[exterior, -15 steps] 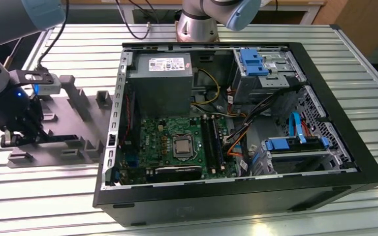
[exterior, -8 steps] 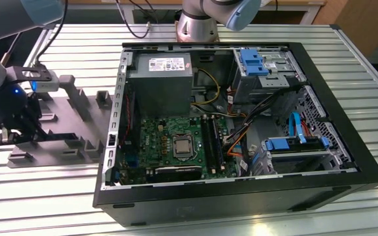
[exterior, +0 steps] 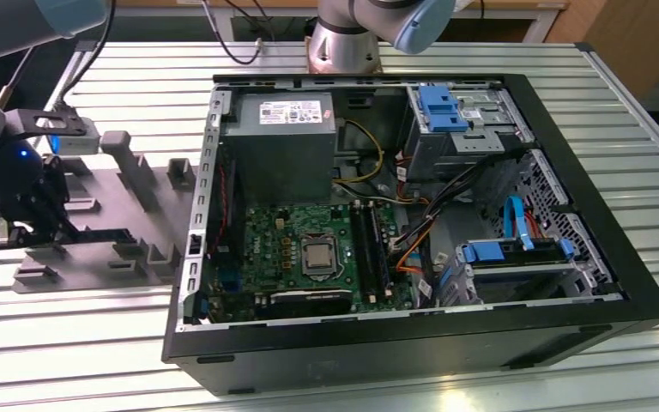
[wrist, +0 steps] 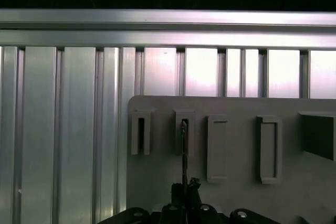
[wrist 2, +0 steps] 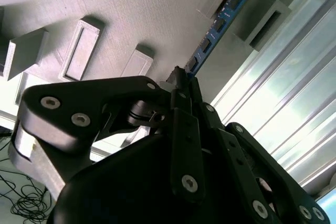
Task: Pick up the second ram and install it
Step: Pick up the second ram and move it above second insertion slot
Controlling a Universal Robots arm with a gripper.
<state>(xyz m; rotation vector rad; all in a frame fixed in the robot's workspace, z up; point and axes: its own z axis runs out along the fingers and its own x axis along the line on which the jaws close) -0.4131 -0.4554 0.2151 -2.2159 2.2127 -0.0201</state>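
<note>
Pinched in closed gripper (wrist 2: 181, 76): memory stick (wrist 2: 220, 19), at grey rack (exterior: 95, 193). Well apart from computer case (exterior: 398, 352); not yet installed.

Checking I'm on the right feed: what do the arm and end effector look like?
Silver-grey tubular arm with pale blue joint caps. The black end effector has jointed links with silver screw heads; a small blue light glows on the dark wrist housing.

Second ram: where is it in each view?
Exterior view: hidden behind the gripper, at the exterior view's left.
Second wrist view: the second ram slants out from the gripper.
First wrist view: edge-on, a thin line in a holder slot.
Shared landmark: grey holder plate.
</note>
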